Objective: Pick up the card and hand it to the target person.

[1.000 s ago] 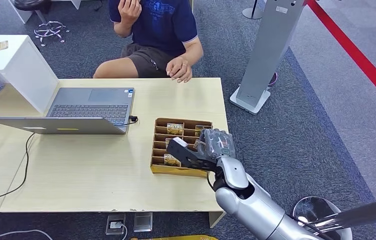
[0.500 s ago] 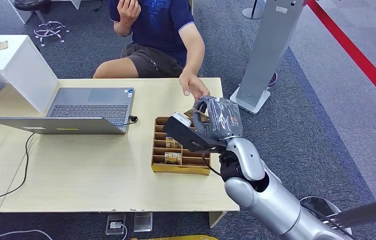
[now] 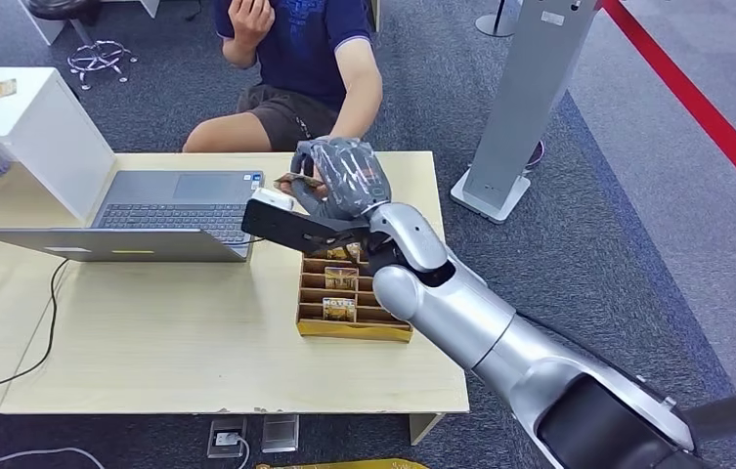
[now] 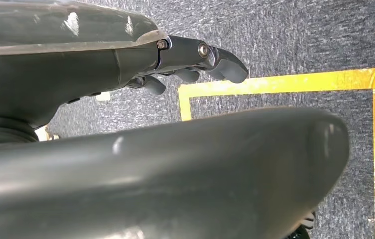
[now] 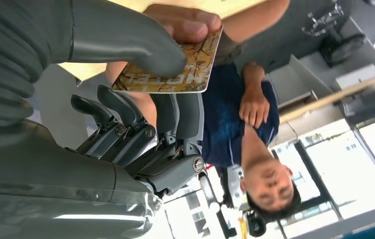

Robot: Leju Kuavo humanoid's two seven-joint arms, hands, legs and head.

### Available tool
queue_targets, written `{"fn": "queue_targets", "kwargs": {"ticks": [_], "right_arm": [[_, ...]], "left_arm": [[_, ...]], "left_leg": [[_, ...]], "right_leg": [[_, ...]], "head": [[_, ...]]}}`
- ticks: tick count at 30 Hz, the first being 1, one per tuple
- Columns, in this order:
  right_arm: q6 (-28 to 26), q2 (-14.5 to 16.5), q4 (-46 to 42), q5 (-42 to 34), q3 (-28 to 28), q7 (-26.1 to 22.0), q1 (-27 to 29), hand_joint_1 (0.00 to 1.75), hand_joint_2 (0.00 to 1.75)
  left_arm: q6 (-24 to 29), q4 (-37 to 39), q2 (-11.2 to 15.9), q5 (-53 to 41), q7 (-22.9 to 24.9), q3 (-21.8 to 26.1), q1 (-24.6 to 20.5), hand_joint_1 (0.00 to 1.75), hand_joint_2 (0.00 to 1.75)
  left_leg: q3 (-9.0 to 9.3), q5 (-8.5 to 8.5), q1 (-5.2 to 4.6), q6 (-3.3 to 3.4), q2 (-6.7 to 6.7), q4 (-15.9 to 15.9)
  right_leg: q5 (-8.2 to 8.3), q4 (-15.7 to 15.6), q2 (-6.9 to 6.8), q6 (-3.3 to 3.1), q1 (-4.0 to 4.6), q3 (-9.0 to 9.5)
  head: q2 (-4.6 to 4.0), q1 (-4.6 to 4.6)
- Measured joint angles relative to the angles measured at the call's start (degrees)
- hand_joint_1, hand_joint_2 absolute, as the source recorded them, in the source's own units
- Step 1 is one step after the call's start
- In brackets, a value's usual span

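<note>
My right hand (image 3: 342, 179) is raised above the far edge of the table (image 3: 149, 332), towards the seated person (image 3: 300, 44). It pinches a golden-brown card (image 5: 175, 69) between the thumb (image 5: 125, 45) and the dark fingers (image 5: 125, 124). The person's hand (image 5: 183, 22) grips the card's far edge. From the head view the card (image 3: 295, 180) is a small sliver at my fingertips. My left hand (image 4: 195, 59) hangs over the floor, fingers apart, holding nothing.
A brown slotted box (image 3: 354, 293) with several more cards sits under my forearm. An open laptop (image 3: 178, 210) and its cable lie at the left, next to a white box (image 3: 21, 117). A grey stand (image 3: 520, 107) rises right of the table.
My right hand has lifted the card out of the box and carried it left and forward. The person's hand came off the table and took hold of the card.
</note>
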Motion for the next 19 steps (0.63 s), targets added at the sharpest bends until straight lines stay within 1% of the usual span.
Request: {"fn": "queue_targets", "kwargs": {"ticks": [3,7,11,19], "right_arm": [[-0.47,2.51,6.07,0.17,1.12,-0.48,-0.64,1.75,1.75],[-1.13,4.7,11.63,0.49,2.25,-0.79,-0.88,1.75,1.75],[-1.28,6.06,15.1,0.84,3.03,-0.67,-1.14,0.0,1.75],[-1.43,7.01,17.84,0.69,4.08,-0.27,-1.67,0.0,1.75]], "left_arm": [[0.02,0.0,0.02,0.17,0.03,0.0,0.01,0.0,0.0],[0.07,0.0,0.02,0.47,0.15,0.0,0.03,0.0,0.0],[0.05,0.0,0.02,0.66,0.19,0.0,0.1,0.0,0.0],[-0.07,0.0,0.02,1.01,-0.12,-0.02,0.2,0.0,0.0]], "left_leg": [[-0.01,0.0,0.0,0.0,0.01,0.0],[-0.02,0.0,0.0,0.0,0.01,0.01],[0.0,0.0,0.0,0.0,0.02,0.01],[0.01,0.0,0.0,0.0,0.04,0.01]], "right_leg": [[0.0,0.0,0.01,0.0,0.0,-0.02],[0.0,-0.01,0.01,0.0,0.0,-0.04],[0.0,-0.01,0.02,0.0,0.0,-0.05],[0.0,-0.01,0.04,-0.01,0.0,-0.07]], "head": [[-0.01,0.03],[-0.01,0.09],[-0.01,0.07],[0.0,0.0]]}}
